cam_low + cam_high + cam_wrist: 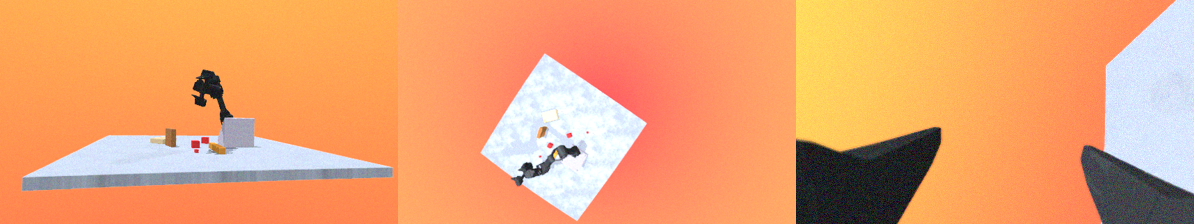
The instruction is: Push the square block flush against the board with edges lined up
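A cream, flat slab (550,115) (157,140), which looks like the board, lies on the table. A brown block (541,132) (170,138) stands upright near it; the top view shows a narrow gap between them. The brown block partly covers the slab in the exterior view. Whether the brown block is the square one is hard to tell. My gripper (515,174) (195,86) (1011,143) is open and empty, high above the table, by its edge and well away from both. Neither part shows in the wrist view.
Two red cubes (550,145) (569,135) and two tiny red ones (540,156) (587,132) lie between the parts and the arm. An orange bar (555,154) (218,148) lies partly under the arm. A large whitish box (575,161) (239,132) stands by the arm's base.
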Robot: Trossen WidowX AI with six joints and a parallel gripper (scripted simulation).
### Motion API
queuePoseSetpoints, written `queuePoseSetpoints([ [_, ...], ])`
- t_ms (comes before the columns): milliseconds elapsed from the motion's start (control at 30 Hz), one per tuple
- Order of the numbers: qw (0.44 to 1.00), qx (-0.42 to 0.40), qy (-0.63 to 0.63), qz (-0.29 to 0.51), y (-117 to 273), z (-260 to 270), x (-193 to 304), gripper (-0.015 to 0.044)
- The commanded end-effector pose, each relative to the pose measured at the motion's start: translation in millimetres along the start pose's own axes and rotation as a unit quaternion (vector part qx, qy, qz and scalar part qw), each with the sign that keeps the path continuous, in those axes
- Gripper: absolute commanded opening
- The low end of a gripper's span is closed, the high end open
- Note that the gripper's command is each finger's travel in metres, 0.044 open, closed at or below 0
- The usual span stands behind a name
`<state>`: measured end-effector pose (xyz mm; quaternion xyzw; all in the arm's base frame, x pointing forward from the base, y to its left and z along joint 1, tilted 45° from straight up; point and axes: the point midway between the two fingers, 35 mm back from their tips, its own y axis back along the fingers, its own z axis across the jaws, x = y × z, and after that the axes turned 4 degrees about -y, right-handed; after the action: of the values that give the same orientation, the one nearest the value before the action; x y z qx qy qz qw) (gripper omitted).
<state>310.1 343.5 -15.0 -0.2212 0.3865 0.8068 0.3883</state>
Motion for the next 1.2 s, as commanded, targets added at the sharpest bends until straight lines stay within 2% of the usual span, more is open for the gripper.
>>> queuePoseSetpoints([
  [0, 1.000, 0.000, 0.000, 0.000, 0, 0, 0, 0.0374],
  [100, 1.000, 0.010, 0.006, 0.000, -4, -3, -2, 0.0295],
  [467, 0.981, 0.169, 0.096, 0.026, -49, -49, -37, 0.0006],
  [833, 0.927, 0.319, 0.176, 0.086, -64, -101, -86, 0.0000],
  [1167, 0.855, 0.437, 0.227, 0.163, -49, -148, -142, 0.0000],
])
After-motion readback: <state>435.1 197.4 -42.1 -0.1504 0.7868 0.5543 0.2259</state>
